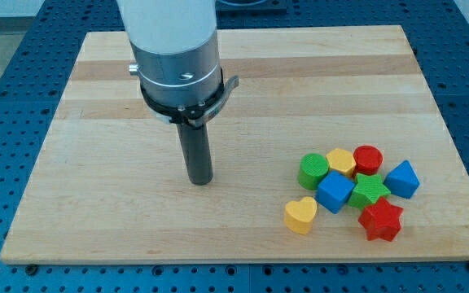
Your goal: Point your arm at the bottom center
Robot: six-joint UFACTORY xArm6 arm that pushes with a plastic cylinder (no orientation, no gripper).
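My tip [199,181] rests on the wooden board [243,81], left of centre and somewhat above the board's bottom edge. It touches no block. A cluster of blocks lies at the view's lower right, well to the right of my tip: a yellow heart [300,215], a blue cube [335,192], a green cylinder [313,171], a yellow block [342,161], a red cylinder [368,158], a green star [370,190], a blue block [403,179] and a red star [380,220].
The board lies on a blue perforated table [6,89]. The arm's white and grey body [176,57] rises over the board's upper left part.
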